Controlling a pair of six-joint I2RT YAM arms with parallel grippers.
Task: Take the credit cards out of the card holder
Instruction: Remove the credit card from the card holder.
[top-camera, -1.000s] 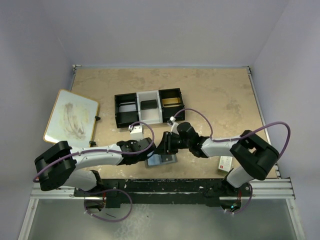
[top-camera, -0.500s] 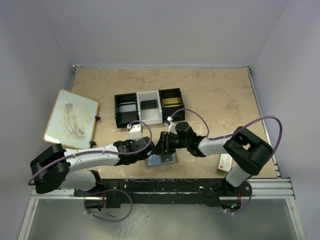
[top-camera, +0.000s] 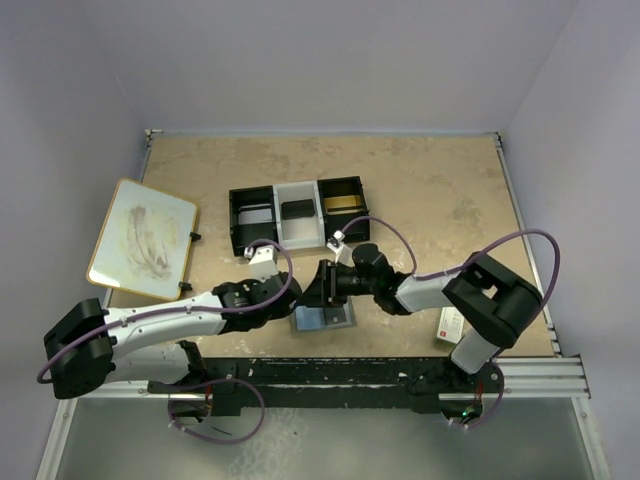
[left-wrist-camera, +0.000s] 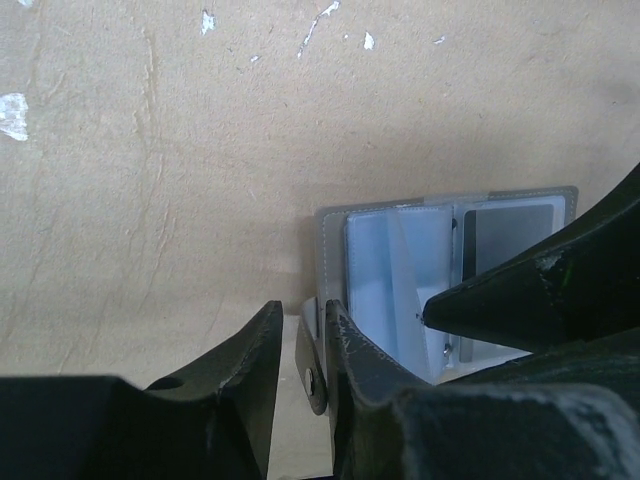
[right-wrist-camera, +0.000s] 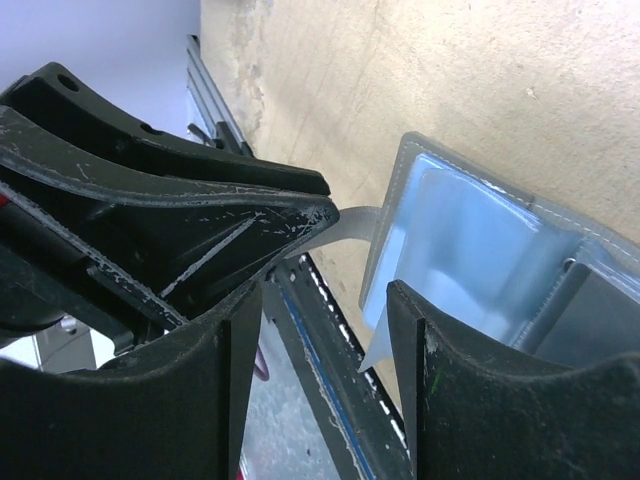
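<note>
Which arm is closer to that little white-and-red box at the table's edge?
Right. The right arm's elbow is just beside the white-and-red box; the left arm lies beyond the card holder, well away.

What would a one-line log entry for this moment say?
card holder: lying open on table | left gripper: jaws slightly apart around its snap tab | right gripper: open, poised at holder's edge

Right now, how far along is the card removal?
Done: the card holder lies open on the table. In hand: the left jaws stand slightly apart around its snap tab. The right jaws are open at the holder's edge, gripping nothing. Left: what looks like a dark card sits in one pocket, and no card shows loose beside the holder.
</note>
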